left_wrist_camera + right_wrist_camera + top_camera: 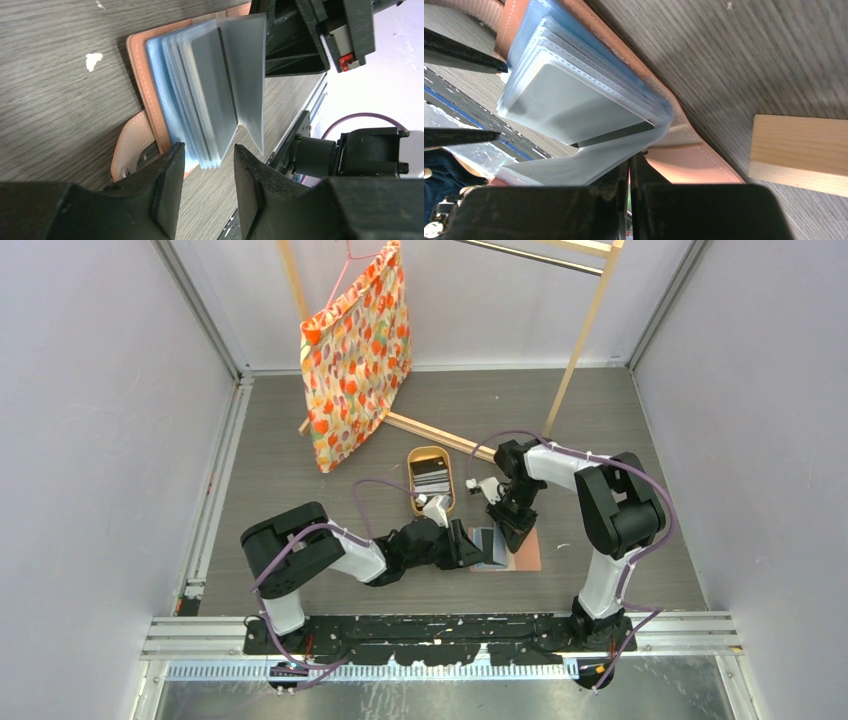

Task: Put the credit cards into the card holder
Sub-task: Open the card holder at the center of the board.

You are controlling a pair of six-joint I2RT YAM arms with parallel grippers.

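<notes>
**Holder open on counter, one sleeve pinched**

Holder (522,552) lies open and flat on the counter (620,420), salmon cover down, snap tab out to one side. Its clear sleeves are fanned up from the spine. A grey card (215,90) sits inside one sleeve of the fan, seen through the plastic.

Right end effector (629,187): above the holder, jaws closed on the outermost sleeve (250,75), pinching its free edge. That sleeve stands away from the rest of the fan, leaving a V-shaped gap next to the grey card.

Left end effector (206,187): at the holder's opposite side from the right one, jaws apart and gripping nothing. The two fingers (167,185) flank the edge of the sleeve stack; I cannot tell whether either touches it.

Cards (432,480) — a small stack — lie in an oval tray (413,458) just beyond the holder.

Also beyond the holder: a wooden frame (585,330) with a floral bag (355,360) hanging from it. One frame bar lies near the holder's far edge, not touching.
</notes>
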